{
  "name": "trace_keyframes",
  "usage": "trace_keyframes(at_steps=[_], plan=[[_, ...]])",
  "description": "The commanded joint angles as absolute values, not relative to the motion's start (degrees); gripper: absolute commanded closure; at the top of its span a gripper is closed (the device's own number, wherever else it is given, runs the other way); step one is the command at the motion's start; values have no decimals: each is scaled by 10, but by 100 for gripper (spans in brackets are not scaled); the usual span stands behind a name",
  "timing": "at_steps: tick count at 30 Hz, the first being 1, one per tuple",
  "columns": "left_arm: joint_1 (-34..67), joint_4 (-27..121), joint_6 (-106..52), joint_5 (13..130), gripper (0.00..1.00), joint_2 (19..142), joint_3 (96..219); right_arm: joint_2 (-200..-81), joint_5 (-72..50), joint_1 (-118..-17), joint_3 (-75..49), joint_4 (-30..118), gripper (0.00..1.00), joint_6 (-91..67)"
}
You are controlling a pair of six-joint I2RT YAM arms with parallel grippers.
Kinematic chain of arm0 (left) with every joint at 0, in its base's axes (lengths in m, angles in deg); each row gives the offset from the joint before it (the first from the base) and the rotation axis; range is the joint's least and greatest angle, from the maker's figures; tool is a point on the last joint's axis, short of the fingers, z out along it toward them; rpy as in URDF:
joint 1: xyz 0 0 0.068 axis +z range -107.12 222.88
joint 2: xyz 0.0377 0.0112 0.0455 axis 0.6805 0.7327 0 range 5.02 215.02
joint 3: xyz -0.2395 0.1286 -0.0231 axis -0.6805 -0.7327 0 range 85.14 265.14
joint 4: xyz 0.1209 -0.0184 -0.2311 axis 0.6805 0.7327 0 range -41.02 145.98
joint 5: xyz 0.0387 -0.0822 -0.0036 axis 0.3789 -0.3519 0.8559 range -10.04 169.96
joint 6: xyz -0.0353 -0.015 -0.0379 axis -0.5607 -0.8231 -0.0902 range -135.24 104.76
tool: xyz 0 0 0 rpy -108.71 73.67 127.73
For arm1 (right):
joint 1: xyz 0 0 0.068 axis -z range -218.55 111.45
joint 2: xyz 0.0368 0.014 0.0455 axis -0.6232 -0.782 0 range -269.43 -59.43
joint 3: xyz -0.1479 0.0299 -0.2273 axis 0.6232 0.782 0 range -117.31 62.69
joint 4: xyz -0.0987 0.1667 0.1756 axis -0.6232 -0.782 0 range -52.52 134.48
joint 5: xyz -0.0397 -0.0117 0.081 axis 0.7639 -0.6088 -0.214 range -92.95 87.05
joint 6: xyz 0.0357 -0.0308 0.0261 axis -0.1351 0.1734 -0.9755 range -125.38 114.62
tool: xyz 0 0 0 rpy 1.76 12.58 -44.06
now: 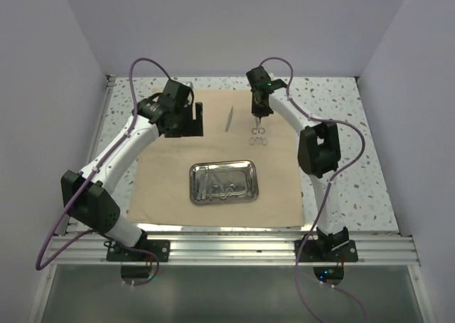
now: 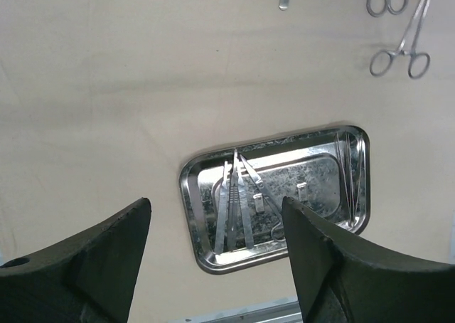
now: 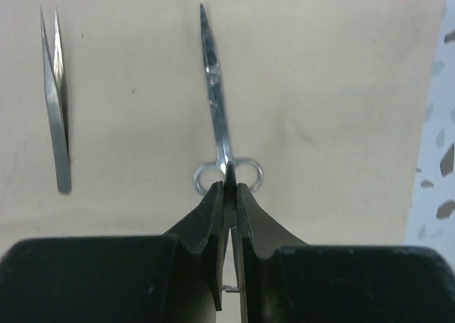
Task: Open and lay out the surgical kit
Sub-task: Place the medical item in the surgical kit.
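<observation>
our left pincer (image 2: pixel 215 205) spread wide above the tray (image 1: pixel 247 177) of tools (image 2: pixel 238 202), our right pincer (image 3: pixel 230 186) clamped on a hemostat above scissors (image 3: pixel 213 74), tweezers (image 3: pixel 55 102) lying beside them on the cloth (image 1: pixel 163 188) covering our bench (image 1: pixel 341 188)

White arms (image 1: pixel 117 156) with black joints trail purple cables (image 1: pixel 142 60).

Plain pale lilac-grey walls (image 1: pixel 234 24) enclose a white speckled counter (image 1: pixel 371 195) on three sides, an aluminium rail (image 1: pixel 234 250) along its near edge.
</observation>
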State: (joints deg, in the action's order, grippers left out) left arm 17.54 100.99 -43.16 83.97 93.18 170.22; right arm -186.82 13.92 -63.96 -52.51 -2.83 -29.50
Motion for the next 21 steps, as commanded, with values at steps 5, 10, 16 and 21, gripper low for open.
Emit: trace_keyframes(at_steps=[5,10,16,21], plan=[[118,1036,-465,822,23,941,1729,-2013,177,-627,-755,-26,100,-289],[99,1043,-481,819,22,942,1731,-2046,191,-617,-785,-17,24,-289],[76,1016,-505,827,24,942,1690,-1907,202,-613,-624,9,10,-298],[24,1001,-561,855,30,962,1663,-1700,169,-613,-355,36,10,-326]])
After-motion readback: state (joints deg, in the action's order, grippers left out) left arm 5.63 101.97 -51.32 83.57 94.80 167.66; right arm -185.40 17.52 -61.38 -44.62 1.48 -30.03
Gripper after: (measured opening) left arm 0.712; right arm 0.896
